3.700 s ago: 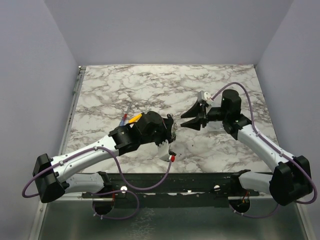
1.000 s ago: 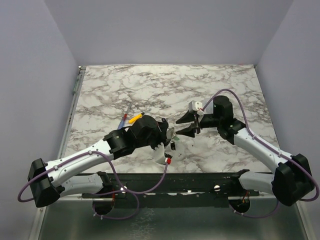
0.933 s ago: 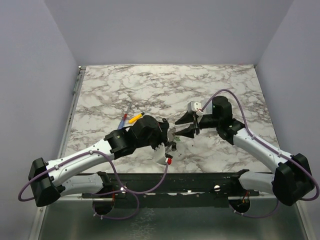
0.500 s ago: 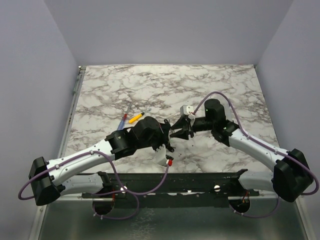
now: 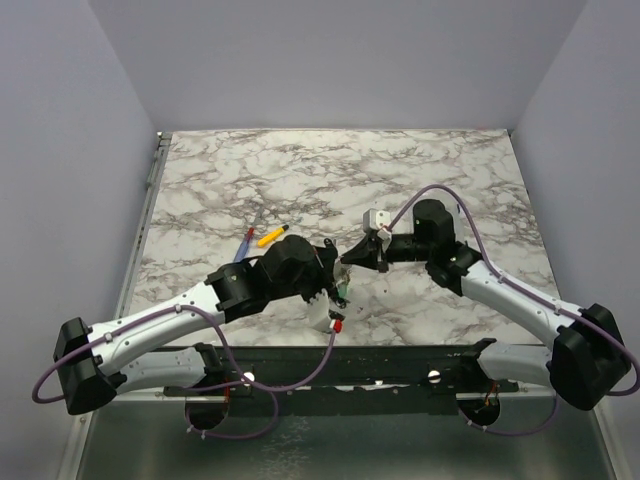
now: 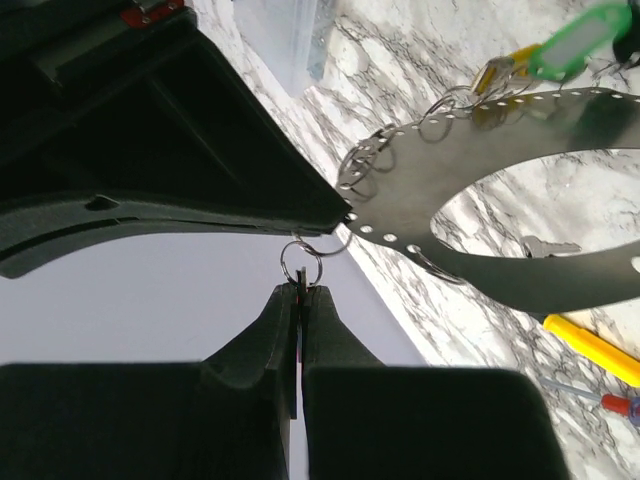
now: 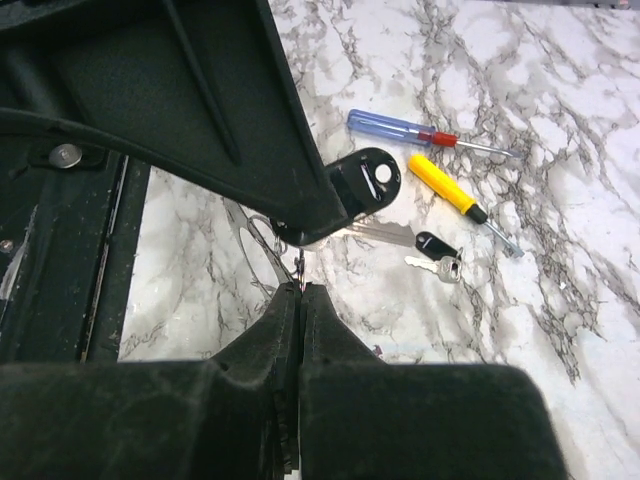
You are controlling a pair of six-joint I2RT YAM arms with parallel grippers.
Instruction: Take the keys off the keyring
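The left hand (image 6: 299,292), pressed together, pinched 1 split ring (image 6: 300,262) hanging from the perforated keyring (image 6: 520,140), whose rim the right hand (image 7: 300,292) clamped. Green and brass keys (image 6: 575,40) hung along its far edge. Unthreading seemed underway; the next move called for twisting that ring free.

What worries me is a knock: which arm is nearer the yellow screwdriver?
Left. The left arm lies just beside the yellow screwdriver; the right arm ends farther off, to its right.

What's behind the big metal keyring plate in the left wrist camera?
Through its opening: marble table and one small silver key. Whatever lies behind the keyring metal itself is covered.
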